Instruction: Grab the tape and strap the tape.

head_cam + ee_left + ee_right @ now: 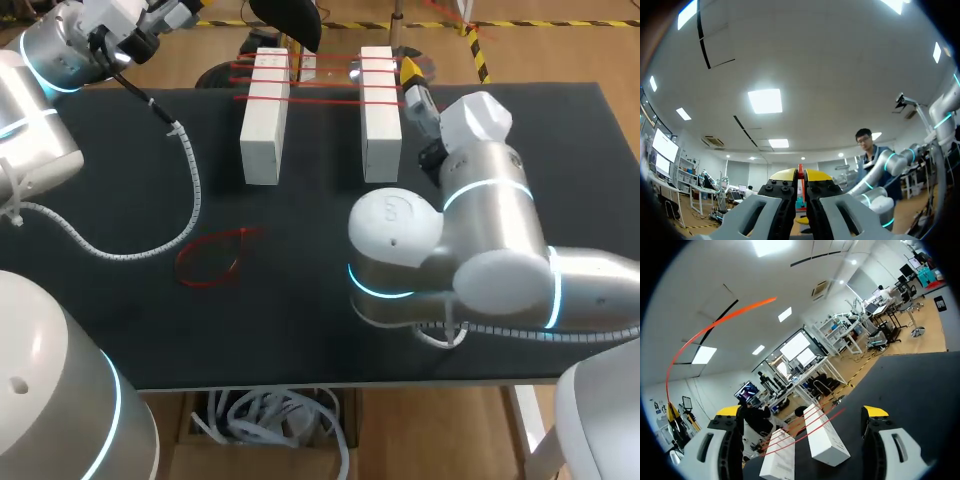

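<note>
The left arm comes in over the table's (300, 330) far left corner, and the left gripper (800, 175) is held out past the far edge, pointing up and away from the table. Its fingers are pressed together. A thin red sliver shows in the slit between the yellow tips, but I cannot tell whether it is tape. A white ribbed cable (190, 200) trails from that arm and lies in a curve on the table's left half.

Just beside the end of that curve, near the middle of the table, a loose loop of red tape (212, 260) lies flat, touching nothing else.

Toward the far edge stand two long white blocks, the left block (265, 115) and the right block (380, 115). They are parallel with a gap between them. Four strands of red tape (325, 101) run across the tops of both, bridging the gap.

The right arm comes in from the near right corner and bends over the table's right half. The right gripper (413, 85) sits just beside the far end of the right block, on its outer side. Its fingers stand wide apart with nothing between them. In the right wrist view both blocks and their red strands lie ahead of the fingers, and a further arched strand (715, 322) of red tape curves up and over the gripper from one side.
</note>
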Controlling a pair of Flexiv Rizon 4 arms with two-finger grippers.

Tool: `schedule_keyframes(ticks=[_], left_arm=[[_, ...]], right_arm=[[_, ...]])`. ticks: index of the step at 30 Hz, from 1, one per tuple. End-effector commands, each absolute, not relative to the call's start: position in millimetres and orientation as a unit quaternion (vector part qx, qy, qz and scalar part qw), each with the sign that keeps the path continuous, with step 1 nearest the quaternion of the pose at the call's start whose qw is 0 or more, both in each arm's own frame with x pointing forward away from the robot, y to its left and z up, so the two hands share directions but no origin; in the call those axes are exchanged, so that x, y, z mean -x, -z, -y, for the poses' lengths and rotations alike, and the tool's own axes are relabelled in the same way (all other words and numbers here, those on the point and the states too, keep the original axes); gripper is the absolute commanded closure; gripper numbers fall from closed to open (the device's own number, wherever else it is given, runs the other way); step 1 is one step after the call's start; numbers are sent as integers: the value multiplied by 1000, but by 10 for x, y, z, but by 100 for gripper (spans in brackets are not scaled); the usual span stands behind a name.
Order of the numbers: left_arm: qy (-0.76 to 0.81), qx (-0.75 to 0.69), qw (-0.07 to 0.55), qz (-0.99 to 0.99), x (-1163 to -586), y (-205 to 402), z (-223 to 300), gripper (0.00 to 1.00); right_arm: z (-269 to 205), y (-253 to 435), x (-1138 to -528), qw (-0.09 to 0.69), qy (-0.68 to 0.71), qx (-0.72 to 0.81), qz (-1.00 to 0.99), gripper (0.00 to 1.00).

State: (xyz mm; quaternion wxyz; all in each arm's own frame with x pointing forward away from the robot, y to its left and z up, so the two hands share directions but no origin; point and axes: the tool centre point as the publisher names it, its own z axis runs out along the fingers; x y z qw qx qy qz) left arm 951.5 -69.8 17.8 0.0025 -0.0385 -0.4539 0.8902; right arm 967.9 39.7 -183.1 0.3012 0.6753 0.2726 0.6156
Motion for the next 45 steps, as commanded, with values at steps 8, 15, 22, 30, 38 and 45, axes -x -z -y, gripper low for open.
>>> schedule_keyframes(ticks=[8, 15, 22, 30, 38, 45], left_arm=[[-891, 40, 3, 453, -9522, -170, 696, 100], [-891, 40, 3, 453, -9522, -170, 696, 100], [-891, 40, 3, 453, -9522, -170, 696, 100], [-891, 40, 3, 453, -9522, -170, 696, 100], [-891, 40, 3, 453, -9522, -170, 696, 100], [-891, 40, 3, 453, -9522, -170, 696, 100]], right_arm=[[-665, 1886, -9543, 253, -619, -714, -207, 0], [-848, 1828, -9410, 211, -662, -706, -137, 0], [-873, 1668, -9327, 178, -692, -699, -34, 0], [-917, 1502, -9334, 80, -688, -718, 68, 0], [-1002, 1325, -9305, 9, -697, -714, 70, 0], [-1007, 1169, -9251, -19, -708, -701, 80, 0]])
